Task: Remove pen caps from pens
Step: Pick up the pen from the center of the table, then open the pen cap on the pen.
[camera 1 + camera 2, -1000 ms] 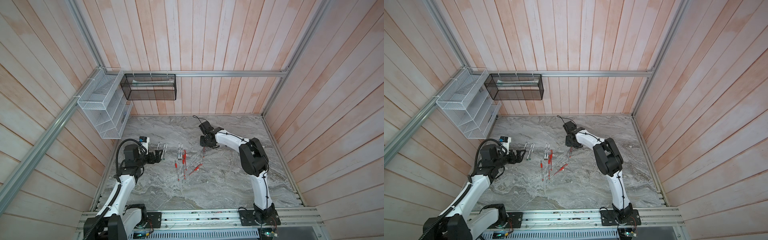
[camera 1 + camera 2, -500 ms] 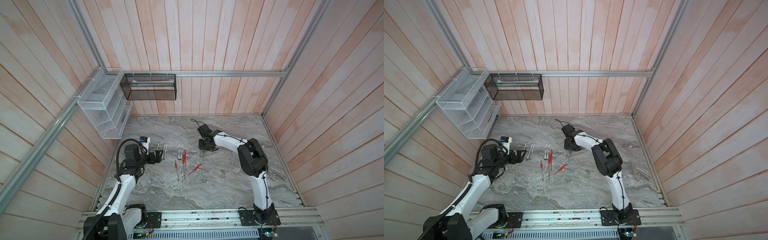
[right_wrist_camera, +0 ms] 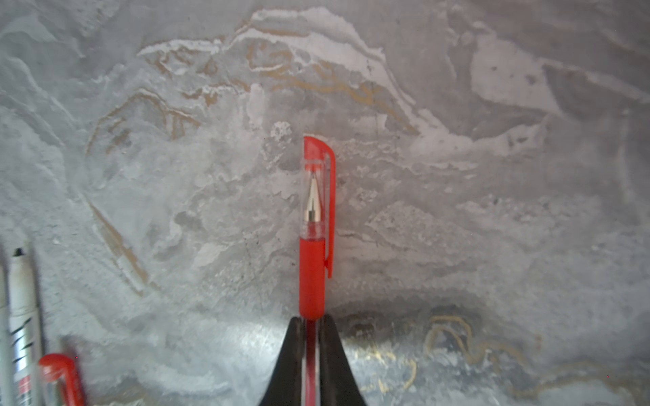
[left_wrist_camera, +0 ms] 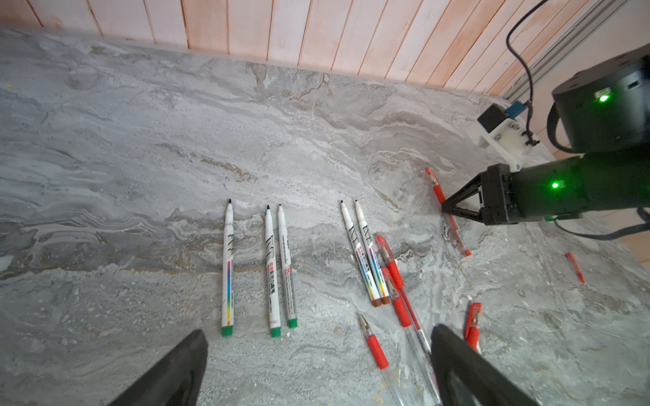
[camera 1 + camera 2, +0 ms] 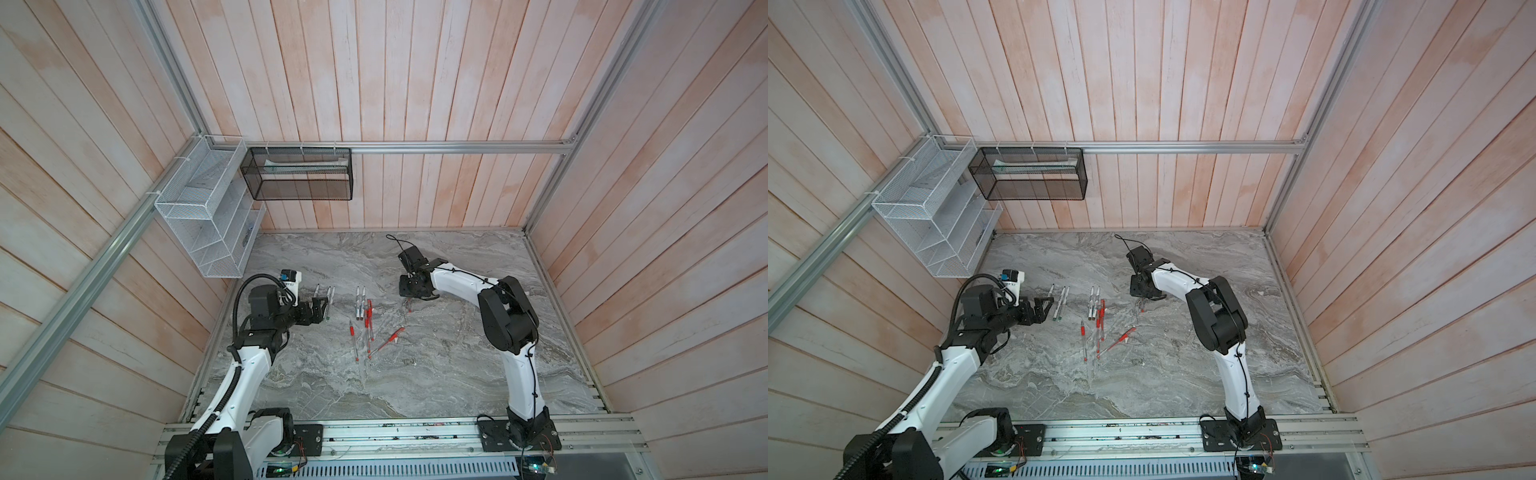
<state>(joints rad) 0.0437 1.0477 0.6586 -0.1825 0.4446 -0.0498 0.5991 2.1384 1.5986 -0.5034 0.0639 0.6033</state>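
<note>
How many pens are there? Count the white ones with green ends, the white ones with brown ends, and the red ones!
White markers with green ends: 3
White markers with brown ends: 2
Red pens: 5, one of them pinched in the right gripper
Total: 10

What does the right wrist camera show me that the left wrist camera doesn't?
Only right wrist: a close-up of the red pen. Its clear cap is still on over the metal tip. The right claw is shut on the barrel just behind the red grip.
Only left wrist: the whole row of five white markers with bare tips, the loose red pens beside them, and the open left claw.
Both: the held pen, the right claw, the marble table and at least one marker.
</note>
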